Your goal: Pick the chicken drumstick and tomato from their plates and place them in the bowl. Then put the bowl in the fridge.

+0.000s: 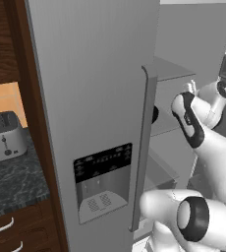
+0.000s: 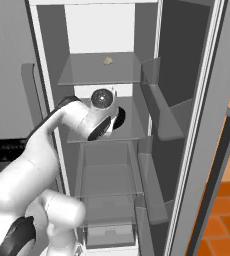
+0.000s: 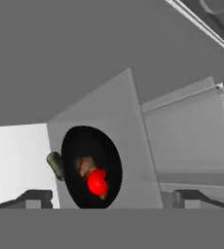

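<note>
Inside the fridge [image 2: 197, 125], arm reaching to middle shelf, gripper [image 3: 109, 197] jaws wide, above bowl [image 3: 91, 168] holding tomato [image 3: 97, 182].

Closed fridge door [image 1: 93, 98], long handle [image 1: 143, 147], toaster [image 1: 4, 136] left
</note>
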Controlling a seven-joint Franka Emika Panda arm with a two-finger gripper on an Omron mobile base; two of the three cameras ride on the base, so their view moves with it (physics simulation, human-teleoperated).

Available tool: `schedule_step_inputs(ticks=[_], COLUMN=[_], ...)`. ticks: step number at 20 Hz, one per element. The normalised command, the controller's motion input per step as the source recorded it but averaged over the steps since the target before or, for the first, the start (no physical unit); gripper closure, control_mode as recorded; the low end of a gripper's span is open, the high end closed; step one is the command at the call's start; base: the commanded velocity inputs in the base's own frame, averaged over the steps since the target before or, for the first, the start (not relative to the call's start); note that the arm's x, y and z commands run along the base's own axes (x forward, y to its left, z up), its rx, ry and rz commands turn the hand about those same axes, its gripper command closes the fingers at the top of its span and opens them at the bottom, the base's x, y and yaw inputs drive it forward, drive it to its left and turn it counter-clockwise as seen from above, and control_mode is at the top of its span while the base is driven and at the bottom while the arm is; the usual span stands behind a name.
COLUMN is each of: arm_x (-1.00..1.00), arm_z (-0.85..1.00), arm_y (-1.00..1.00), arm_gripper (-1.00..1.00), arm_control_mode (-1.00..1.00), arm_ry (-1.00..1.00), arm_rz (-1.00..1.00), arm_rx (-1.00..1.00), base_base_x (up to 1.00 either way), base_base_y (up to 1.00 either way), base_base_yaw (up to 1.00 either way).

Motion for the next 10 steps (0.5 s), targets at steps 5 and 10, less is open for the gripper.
schedule_step_inputs(ticks=[5, 10], arm_x=[-1.0, -0.93], arm_z=[1.0, 1.0], arm_y=[0.0, 0.08], arm_gripper=[-1.0, -1.0], arm_control_mode=[-1.0, -1.0], arm_ry=[-0.46, -0.35], arm_rz=[-0.12, -0.1], arm_rx=[-0.02, -0.1], base_base_x=[0.0, 0.0], base_base_y=[0.0, 0.0], base_base_yaw=[0.0, 0.0])
